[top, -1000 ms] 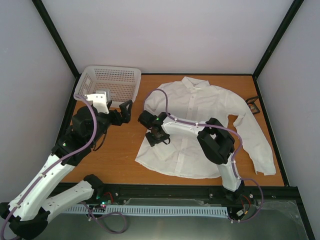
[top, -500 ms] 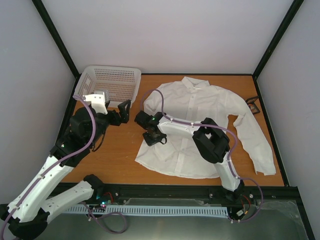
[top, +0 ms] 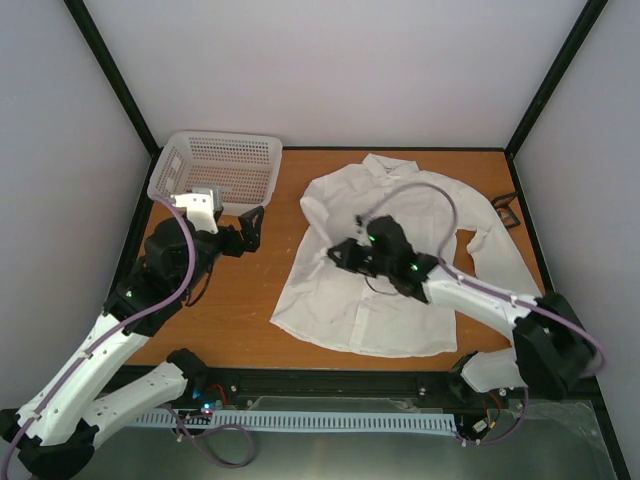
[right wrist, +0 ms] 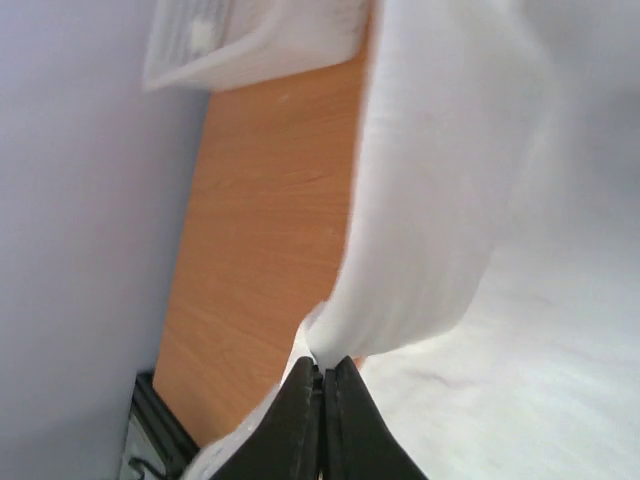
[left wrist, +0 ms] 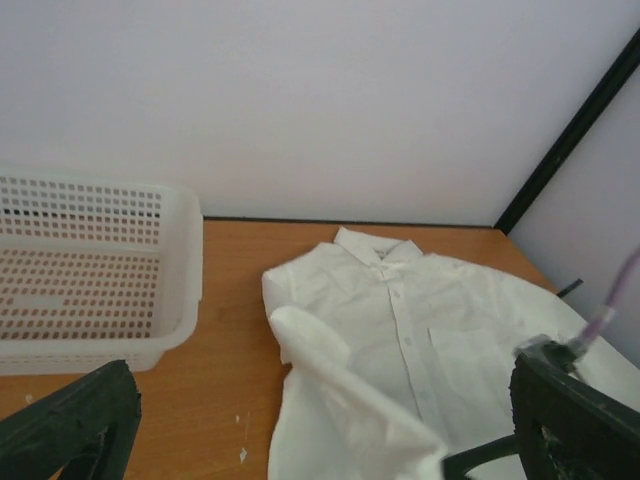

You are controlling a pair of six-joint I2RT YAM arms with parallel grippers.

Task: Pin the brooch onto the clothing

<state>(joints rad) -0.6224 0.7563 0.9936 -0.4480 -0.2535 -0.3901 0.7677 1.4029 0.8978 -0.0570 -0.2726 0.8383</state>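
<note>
The clothing (top: 400, 200), a white button-up shirt, lies flat on the wooden table, collar to the back. My right gripper (top: 343, 256) is shut on the cuff end of the shirt's sleeve (right wrist: 440, 220) and holds it lifted over the shirt's body. In the right wrist view the jaws (right wrist: 322, 375) pinch the white fabric. In the left wrist view the raised sleeve (left wrist: 340, 390) hangs across the shirt (left wrist: 440, 320). My left gripper (top: 250, 228) is open and empty, left of the shirt and above bare table. The brooch is out of view.
A white perforated basket (top: 215, 165) stands at the back left, just behind my left gripper, and shows again in the left wrist view (left wrist: 90, 290). A small black open-frame cube (top: 507, 210) sits by the shirt's other sleeve near the right edge.
My right gripper has shut on the sleeve at the shirt's left edge and swung right, drawing the sleeve up over the shirt. My left gripper has barely moved.
</note>
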